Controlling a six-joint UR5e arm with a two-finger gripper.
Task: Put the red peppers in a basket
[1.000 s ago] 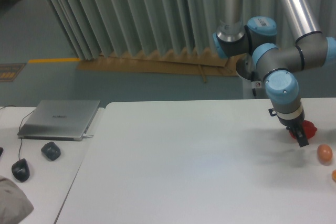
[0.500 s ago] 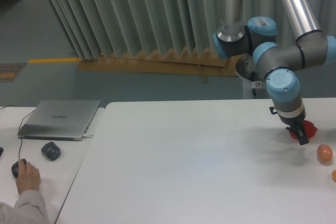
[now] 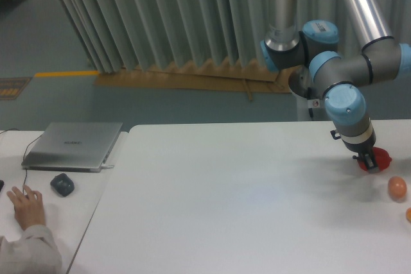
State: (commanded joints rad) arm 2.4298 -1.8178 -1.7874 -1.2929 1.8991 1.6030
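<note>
The gripper [image 3: 371, 163] is down at the pepper [image 3: 379, 158] near the bench's [image 3: 225, 190] far right edge, its dark fingers overlapping the red fruit, though I cannot tell whether they are clamped on it or merely beside it. An egg [image 3: 397, 187] lies just right of it and another [image 3: 408, 214] at the frame edge. A laptop [image 3: 74, 145] and a hand [image 3: 26, 205] sit far left.

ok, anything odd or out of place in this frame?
No basket is in view, though the task needs one. A person's hand rests on the side desk near the laptop. Otherwise nothing is spilled or damaged: the end effector is down at the red pepper, and an egg-like ball sits nearby.
</note>
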